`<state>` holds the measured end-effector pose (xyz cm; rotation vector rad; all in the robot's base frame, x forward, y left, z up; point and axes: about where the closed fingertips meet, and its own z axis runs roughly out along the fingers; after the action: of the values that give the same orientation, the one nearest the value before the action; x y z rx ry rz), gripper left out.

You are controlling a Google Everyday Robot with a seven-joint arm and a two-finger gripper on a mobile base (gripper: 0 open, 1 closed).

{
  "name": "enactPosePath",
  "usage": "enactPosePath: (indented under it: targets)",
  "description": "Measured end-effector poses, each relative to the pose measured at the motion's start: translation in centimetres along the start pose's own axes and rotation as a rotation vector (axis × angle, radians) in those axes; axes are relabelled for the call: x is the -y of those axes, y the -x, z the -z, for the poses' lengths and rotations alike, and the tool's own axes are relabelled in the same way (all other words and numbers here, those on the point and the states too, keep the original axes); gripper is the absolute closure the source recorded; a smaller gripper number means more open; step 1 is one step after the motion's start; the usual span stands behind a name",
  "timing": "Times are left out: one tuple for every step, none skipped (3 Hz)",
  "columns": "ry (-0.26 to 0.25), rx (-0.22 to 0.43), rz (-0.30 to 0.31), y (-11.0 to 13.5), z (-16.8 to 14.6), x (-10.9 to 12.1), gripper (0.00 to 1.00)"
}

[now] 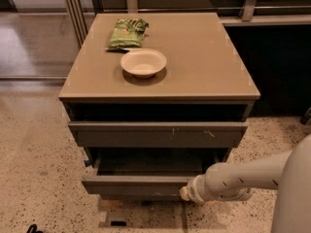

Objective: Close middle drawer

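The middle drawer (141, 184) is a grey-brown handleless drawer, pulled partly out of the cabinet (160, 76), with a strip of its dark inside showing. My gripper (185, 193) is at the right part of the drawer's front, at the end of my pale arm (243, 176), which reaches in from the lower right. It seems to touch the front. The upper drawer (158, 134), with small pale scratches, sits shut above. The lowest drawer front is hidden behind the middle drawer.
On the cabinet top lie a pale bowl (143, 62) and a green snack bag (127, 33). Speckled floor (39, 169) surrounds the cabinet. A dark counter base (279, 67) stands to the right, metal frames (73, 8) at the back left.
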<state>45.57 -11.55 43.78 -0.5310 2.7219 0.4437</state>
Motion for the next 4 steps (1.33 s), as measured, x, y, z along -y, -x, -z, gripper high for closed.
enactPosePath:
  targets:
    - [0.007,0.046,0.033,3.4,1.0,1.7,1.0]
    - [0.013,0.093,0.113,6.2,3.1,2.2,1.0]
    - [-0.015,0.155,0.131,7.7,5.7,2.2,1.0]
    - [0.018,0.124,0.154,6.6,5.2,0.4,1.0]
